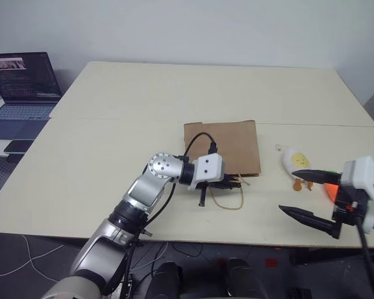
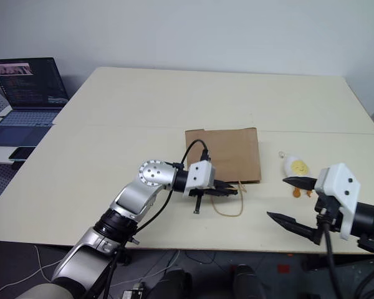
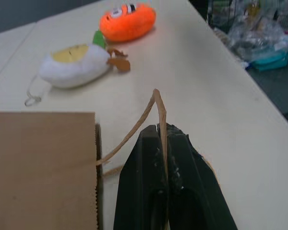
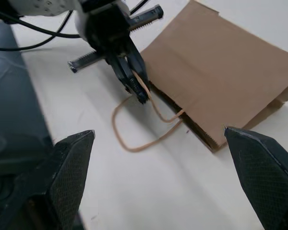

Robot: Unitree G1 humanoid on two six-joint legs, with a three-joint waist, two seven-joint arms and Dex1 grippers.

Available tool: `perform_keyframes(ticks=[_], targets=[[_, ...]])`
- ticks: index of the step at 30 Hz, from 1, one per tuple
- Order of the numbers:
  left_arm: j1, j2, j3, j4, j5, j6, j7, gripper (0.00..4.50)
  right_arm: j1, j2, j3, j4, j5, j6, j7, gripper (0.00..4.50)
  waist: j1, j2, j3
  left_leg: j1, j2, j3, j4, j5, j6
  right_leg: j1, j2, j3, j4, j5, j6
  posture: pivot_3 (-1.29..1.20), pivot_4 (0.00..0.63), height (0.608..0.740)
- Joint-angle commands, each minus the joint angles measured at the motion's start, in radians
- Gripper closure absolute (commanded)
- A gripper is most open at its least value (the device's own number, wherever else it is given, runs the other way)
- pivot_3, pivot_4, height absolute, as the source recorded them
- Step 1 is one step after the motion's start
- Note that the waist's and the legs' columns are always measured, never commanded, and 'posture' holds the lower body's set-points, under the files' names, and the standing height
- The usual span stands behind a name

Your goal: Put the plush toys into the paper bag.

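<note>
The brown paper bag point(image 1: 223, 146) lies flat in the middle of the table, its mouth toward the near edge. My left gripper point(image 1: 232, 182) is shut on one thin loop handle point(image 3: 156, 103), holding it slightly off the table. The other handle point(image 1: 227, 200) lies loose on the tabletop. To the right of the bag lies the white egg plush point(image 1: 297, 162). Beside it is the orange carrot plush point(image 3: 128, 21), partly hidden behind my right arm in the head views. My right gripper point(image 1: 287, 190) stands open just near of the egg, with nothing between its fingers.
An open laptop point(image 1: 22, 81) stands on a separate desk at the far left. The table's point(image 1: 174, 93) near edge runs just below both grippers. Bags of clutter point(image 3: 259, 33) lie on the floor beyond the table's right side.
</note>
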Motion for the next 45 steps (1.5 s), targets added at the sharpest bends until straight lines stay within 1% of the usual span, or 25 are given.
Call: perform_keyframes(ticks=[1, 2, 6, 7, 13, 17, 20, 24, 27, 36, 41, 45], targets=[[-0.049, -0.027, 0.083, -0.052, -0.140, 0.200, 0.013, 4.50, -0.030, 0.055, 0.073, -0.035, -0.021, -0.021, -0.098, 0.36, 0.000, 0.000, 0.000, 0.000, 0.000, 0.000, 0.000, 0.000, 0.000, 0.000, 0.000, 0.000, 0.000, 0.000, 0.000, 0.00, 0.150, 0.740], [-0.063, -0.034, 0.104, -0.057, -0.175, 0.256, 0.017, 4.50, -0.041, 0.079, 0.098, -0.035, -0.018, -0.016, -0.127, 0.59, 0.000, 0.000, 0.000, -0.001, 0.000, -0.001, 0.000, 0.000, 0.000, 0.000, 0.000, -0.001, 0.000, 0.000, 0.000, 0.00, 0.150, 0.740], [-0.113, -0.055, 0.166, -0.058, -0.273, 0.421, 0.049, 4.50, -0.075, 0.153, 0.204, -0.026, -0.018, -0.001, -0.212, 1.94, -0.002, 0.000, 0.000, -0.002, 0.000, -0.002, 0.000, 0.000, 0.000, -0.001, 0.000, -0.002, 0.000, 0.000, 0.000, 0.00, 0.150, 0.740], [-0.126, -0.062, 0.180, -0.055, -0.292, 0.449, 0.059, 4.50, -0.086, 0.172, 0.237, -0.018, -0.029, -0.005, -0.231, 2.17, -0.002, -0.001, 0.000, -0.002, 0.000, -0.003, 0.000, 0.000, 0.000, -0.001, 0.000, -0.002, 0.000, 0.000, -0.001, 0.00, 0.150, 0.740], [-0.166, -0.086, 0.227, -0.053, -0.367, 0.559, 0.097, 4.50, -0.197, 0.318, 0.444, 0.069, -0.147, -0.036, -0.368, 4.45, -0.005, 0.000, 0.000, -0.002, 0.000, -0.006, 0.001, 0.000, 0.000, -0.002, 0.000, -0.002, 0.001, 0.002, -0.003, 0.00, 0.150, 0.740], [-0.172, -0.089, 0.236, -0.061, -0.390, 0.592, 0.112, 4.50, -0.302, 0.440, 0.577, 0.190, -0.285, -0.081, -0.478, 4.45, -0.006, 0.000, 0.000, -0.002, -0.001, -0.007, 0.000, 0.000, 0.000, -0.003, 0.001, -0.001, 0.002, 0.002, -0.003, 0.00, 0.150, 0.740], [-0.171, -0.095, 0.241, -0.081, -0.408, 0.617, 0.128, 4.50, -0.360, 0.523, 0.630, 0.283, -0.365, -0.119, -0.540, 4.45, -0.005, 0.000, 0.000, -0.001, -0.001, -0.008, 0.000, 0.000, 0.000, -0.003, 0.001, -0.002, 0.004, 0.002, -0.003, 0.00, 0.150, 0.740], [-0.177, -0.102, 0.254, -0.095, -0.433, 0.644, 0.149, 4.50, -0.419, 0.601, 0.673, 0.402, -0.454, -0.171, -0.591, 4.45, -0.005, 0.000, 0.000, -0.002, 0.000, -0.009, 0.000, 0.000, 0.000, -0.003, 0.000, -0.002, 0.004, 0.002, -0.003, 0.00, 0.150, 0.740], [-0.196, -0.116, 0.286, -0.089, -0.466, 0.675, 0.179, 4.50, -0.463, 0.677, 0.671, 0.503, -0.523, -0.237, -0.664, 4.45, -0.005, 0.000, 0.000, -0.002, -0.001, -0.010, 0.000, 0.000, 0.000, -0.004, 0.000, -0.002, 0.004, 0.002, -0.003, 0.00, 0.150, 0.740], [-0.252, -0.127, 0.363, -0.058, -0.553, 0.776, 0.249, 4.50, -0.515, 0.817, 0.684, 0.753, -0.657, -0.435, -0.754, 4.45, -0.007, 0.000, 0.000, -0.002, -0.001, -0.010, -0.001, 0.000, 0.000, -0.004, 0.000, -0.003, 0.004, 0.002, -0.004, 0.00, 0.150, 0.740], [-0.283, -0.100, 0.371, -0.028, -0.534, 0.759, 0.255, 4.50, -0.505, 0.861, 0.659, 0.846, -0.668, -0.428, -0.781, 4.45, -0.008, 0.000, 0.000, -0.002, -0.001, -0.010, -0.001, 0.000, -0.001, -0.004, 0.000, -0.003, 0.004, 0.002, -0.004, 0.00, 0.150, 0.740], [-0.356, -0.070, 0.397, 0.039, -0.497, 0.678, 0.257, 4.50, -0.478, 0.879, 0.663, 0.860, -0.669, -0.393, -0.778, 4.45, -0.008, 0.000, 0.000, -0.002, -0.001, -0.010, -0.001, 0.000, -0.001, -0.004, 0.000, -0.003, 0.004, 0.002, -0.004, 0.00, 0.150, 0.740]])
